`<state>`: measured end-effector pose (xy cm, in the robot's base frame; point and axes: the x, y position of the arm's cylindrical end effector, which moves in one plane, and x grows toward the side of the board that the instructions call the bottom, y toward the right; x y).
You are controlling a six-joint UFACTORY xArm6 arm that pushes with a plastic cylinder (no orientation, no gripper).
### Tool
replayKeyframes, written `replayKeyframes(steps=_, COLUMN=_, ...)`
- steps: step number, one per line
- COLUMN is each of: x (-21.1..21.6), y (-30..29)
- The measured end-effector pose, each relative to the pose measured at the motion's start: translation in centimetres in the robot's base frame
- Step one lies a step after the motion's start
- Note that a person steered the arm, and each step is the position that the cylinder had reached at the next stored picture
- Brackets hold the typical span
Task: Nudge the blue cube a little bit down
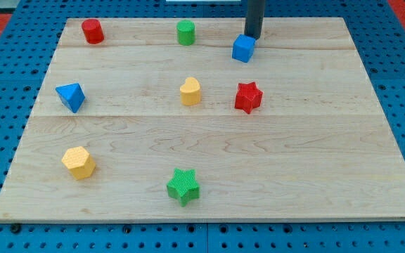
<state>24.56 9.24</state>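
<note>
The blue cube (243, 48) sits on the wooden board (315, 140) near the view's top, right of centre. My tip (252, 37) comes down from the view's top edge and stands just above and slightly right of the cube, touching or nearly touching its upper side.
A green cylinder (185, 32) and a red cylinder (93, 31) stand along the view's top. A red star (248, 97) and a yellow heart (190, 91) lie below the cube. A blue triangular block (70, 96), a yellow hexagon (79, 162) and a green star (183, 186) lie lower left.
</note>
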Motion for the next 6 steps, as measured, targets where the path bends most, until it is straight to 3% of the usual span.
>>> replayKeyframes(steps=2, x=7.2, y=-6.8)
replayKeyframes(steps=4, x=5.9, y=-2.3)
replayKeyframes(steps=6, x=9.0, y=-4.1)
